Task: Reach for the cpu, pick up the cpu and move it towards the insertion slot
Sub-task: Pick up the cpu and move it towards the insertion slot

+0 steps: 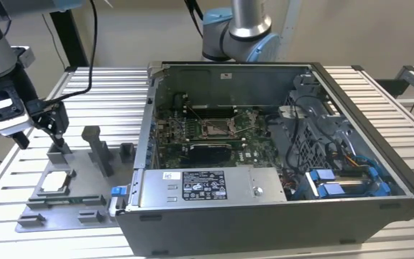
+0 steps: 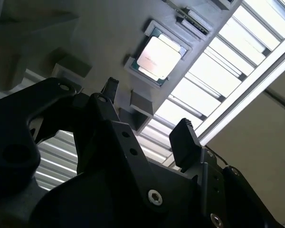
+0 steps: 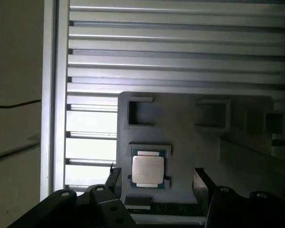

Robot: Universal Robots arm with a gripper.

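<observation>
Jaws wide apart, holding nothing. They hang above the small flat square cpu with silvery-white metal face (image 3: 147,171), clear of it (the spread is wider than the chip, presumably so the tips can pass its edges). Cpu lies face up in a shallow square nest of the flat grey plastic fixture plate (image 3: 190,133) on the slatted aluminium table (image 3: 171,47); the nest likely keeps it squared for a side grip. Both wrist views show the chip and the dark jaw tips close up. Exterior view adds the open grey metal computer case (image 1: 279,216) and, on its green board, the metal-framed square insertion slot (image 1: 217,128), well apart from the cpu toward the exterior view's right.
</observation>
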